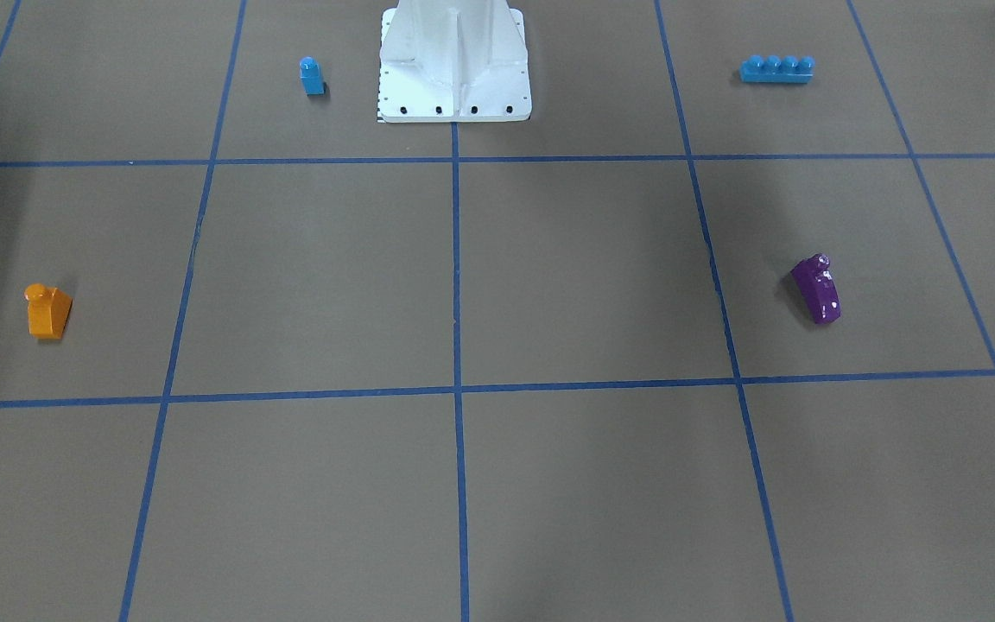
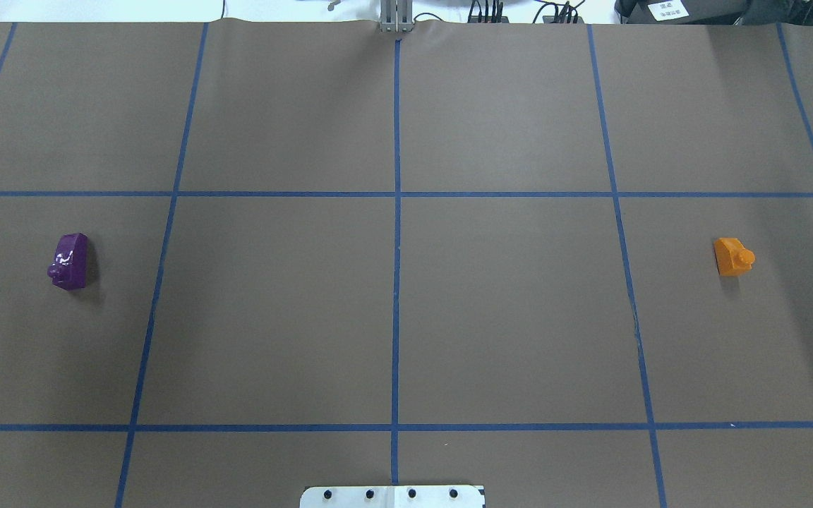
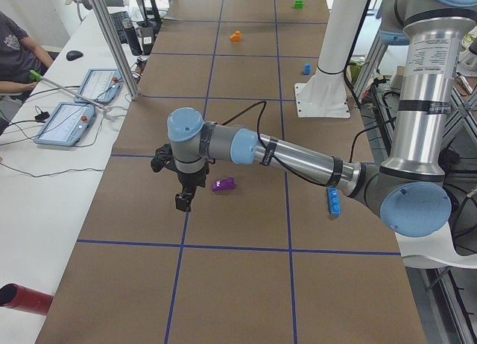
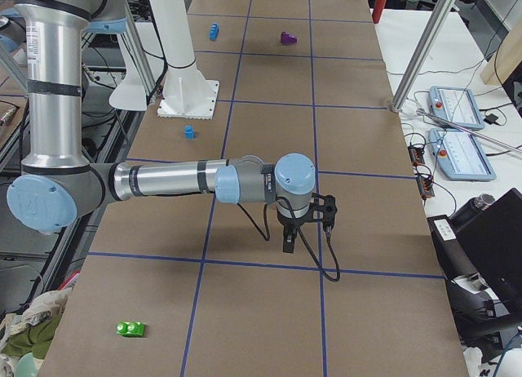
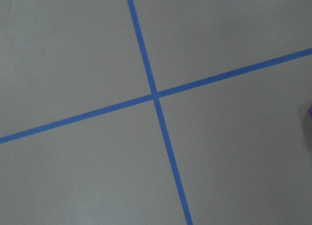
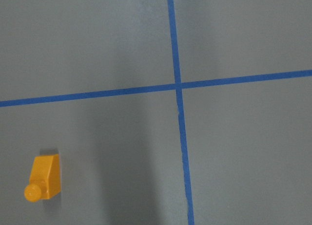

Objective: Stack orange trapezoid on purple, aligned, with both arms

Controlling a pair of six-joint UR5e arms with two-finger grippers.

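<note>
I am holding my left hand [image 3: 183, 201] pointed down over the bench [image 2: 392, 317], near the purple brick [image 1: 817, 289], which is resting on the brown surface with nothing touching it. Only a side view is showing that hand, and it is wide open. I am hanging my right hand [image 4: 288, 243] pointed down over the opposite end, and it is wide open too. The orange trapezoid [image 1: 48, 312] is sitting stud-up on the bench, well apart from the purple brick, and is showing low and left in my right wrist camera. A small blue brick [image 1: 312, 76] and a long blue brick [image 1: 776, 69] are flanking the white pedestal [image 1: 454, 69].
</note>
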